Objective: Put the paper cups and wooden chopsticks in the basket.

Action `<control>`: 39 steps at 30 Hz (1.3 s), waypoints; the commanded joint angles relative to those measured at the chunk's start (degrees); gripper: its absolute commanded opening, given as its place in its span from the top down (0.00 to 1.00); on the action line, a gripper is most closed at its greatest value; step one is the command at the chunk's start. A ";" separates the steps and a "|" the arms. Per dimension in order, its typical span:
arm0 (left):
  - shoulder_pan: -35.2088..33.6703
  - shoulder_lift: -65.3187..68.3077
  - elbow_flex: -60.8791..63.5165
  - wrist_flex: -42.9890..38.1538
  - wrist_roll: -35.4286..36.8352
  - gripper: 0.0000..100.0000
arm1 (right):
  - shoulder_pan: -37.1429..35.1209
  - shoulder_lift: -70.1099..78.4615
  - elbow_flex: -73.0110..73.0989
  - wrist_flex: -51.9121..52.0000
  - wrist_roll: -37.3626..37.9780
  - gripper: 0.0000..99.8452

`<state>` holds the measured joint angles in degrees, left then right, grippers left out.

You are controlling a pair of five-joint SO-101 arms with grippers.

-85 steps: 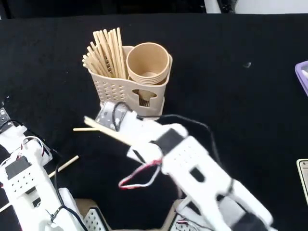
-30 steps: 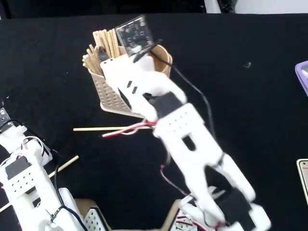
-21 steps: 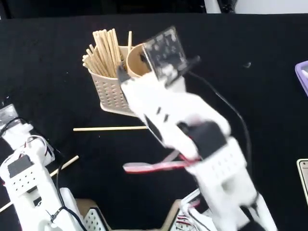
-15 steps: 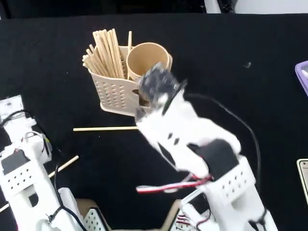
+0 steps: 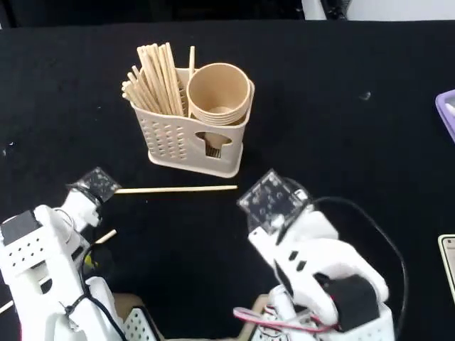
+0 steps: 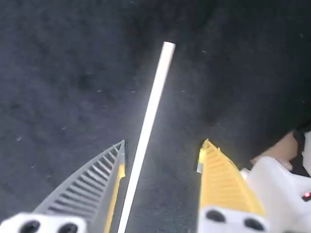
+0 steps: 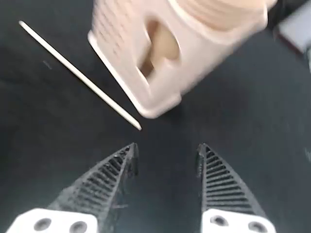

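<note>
The beige basket (image 5: 186, 138) holds a bundle of wooden chopsticks (image 5: 153, 74) and a stack of paper cups (image 5: 218, 92). One chopstick (image 5: 174, 189) lies flat on the black table just in front of the basket. A second chopstick (image 5: 106, 236) pokes out beside the left arm (image 5: 39, 252). My left gripper (image 6: 164, 144) is open low over the table, with a chopstick (image 6: 150, 109) lying between its fingers. My right gripper (image 7: 166, 145) is open and holds nothing, short of the basket (image 7: 160, 63) and the lying chopstick (image 7: 77, 73). The right arm (image 5: 316, 266) sits near the table's front edge.
A purple object (image 5: 446, 106) and a beige one (image 5: 448, 252) show at the right edge of the table. Black tabletop spreads to the right of the basket and behind it.
The right arm carried a chopstick up to the basket, left it standing beside the cups and pulled back to the front edge. The left arm swung its gripper over the chopstick beside it.
</note>
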<state>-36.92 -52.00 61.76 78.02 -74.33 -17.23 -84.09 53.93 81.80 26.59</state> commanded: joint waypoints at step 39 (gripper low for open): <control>16.31 -0.09 -11.03 16.79 -10.81 0.96 | 13.10 0.84 37.05 -24.44 -1.76 0.80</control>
<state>-29.10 -51.82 60.62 87.69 -81.89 -5.27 -83.38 90.86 58.42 25.27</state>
